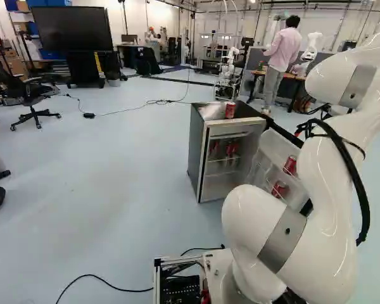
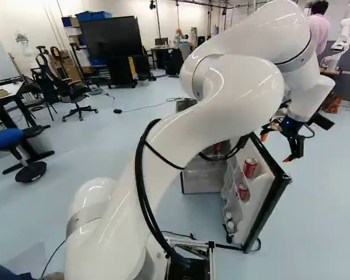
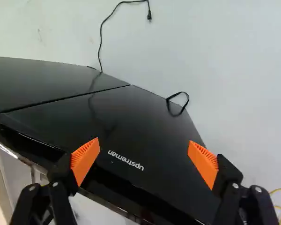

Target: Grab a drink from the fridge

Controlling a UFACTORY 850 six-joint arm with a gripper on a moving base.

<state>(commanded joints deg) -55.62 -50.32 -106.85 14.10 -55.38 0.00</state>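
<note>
Beyond the open fridge door [image 2: 273,201], on its outer side, my gripper [image 2: 277,146] hangs high with both fingers apart. In the wrist view the gripper [image 3: 143,152] has nothing between its orange pads; the black outer face of the door [image 3: 145,110] lies ahead of them. The small fridge [image 1: 199,149] stands on the floor, its front uncovered. Red cans sit in the door racks, an upper can [image 2: 250,167] and a lower can [image 2: 242,191]. Another red can [image 1: 230,110] stands on the fridge top. Red items [image 1: 231,149] show inside, partly hidden behind glare or a clear front.
A black strap loop [image 3: 178,104] sticks out by the door's edge, and a dark cable [image 3: 101,37] lies on the floor. Another robot [image 1: 229,63] stands behind the fridge, near a desk [image 1: 291,76]. Office chairs [image 2: 76,96] and a large screen [image 2: 112,35] are farther off.
</note>
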